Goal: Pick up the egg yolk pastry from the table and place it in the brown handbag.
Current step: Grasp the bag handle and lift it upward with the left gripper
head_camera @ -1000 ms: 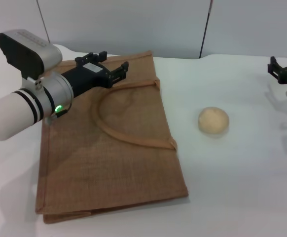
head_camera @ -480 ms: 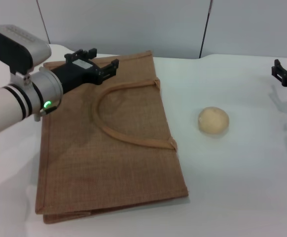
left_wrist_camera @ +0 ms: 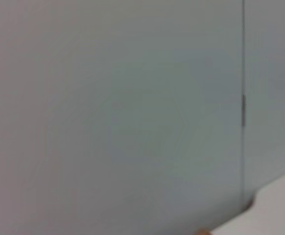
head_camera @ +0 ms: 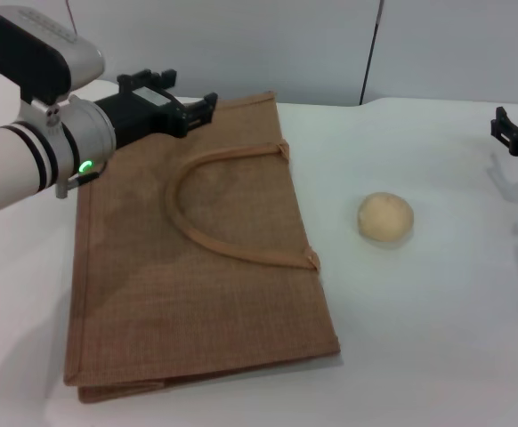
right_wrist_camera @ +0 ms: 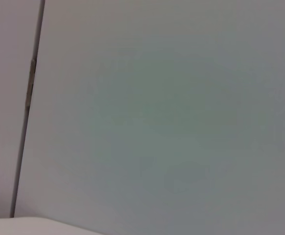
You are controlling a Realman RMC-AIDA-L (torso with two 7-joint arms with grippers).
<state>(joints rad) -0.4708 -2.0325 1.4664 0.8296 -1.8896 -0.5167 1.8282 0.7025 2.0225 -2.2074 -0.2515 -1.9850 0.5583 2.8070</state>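
Observation:
The egg yolk pastry (head_camera: 385, 217), a pale yellow-beige ball, sits on the white table (head_camera: 437, 338) to the right of the brown handbag (head_camera: 197, 285). The handbag lies flat, with its arched strap handle (head_camera: 197, 236) on top. My left gripper (head_camera: 190, 91) hovers over the bag's far left corner, open and empty, far from the pastry. My right gripper (head_camera: 511, 133) is at the table's far right edge, open and empty, well away from the pastry. Both wrist views show mostly a grey wall.
Grey wall panels (head_camera: 330, 44) stand behind the table. White tabletop lies between the bag and the pastry and in front of both. The left wrist view shows a sliver of table (left_wrist_camera: 279, 205) below the wall.
My left gripper has pulled back from over the bag's handle toward the bag's far left corner and risen a little. The right gripper has drawn slightly to the right. Pastry and bag have not moved.

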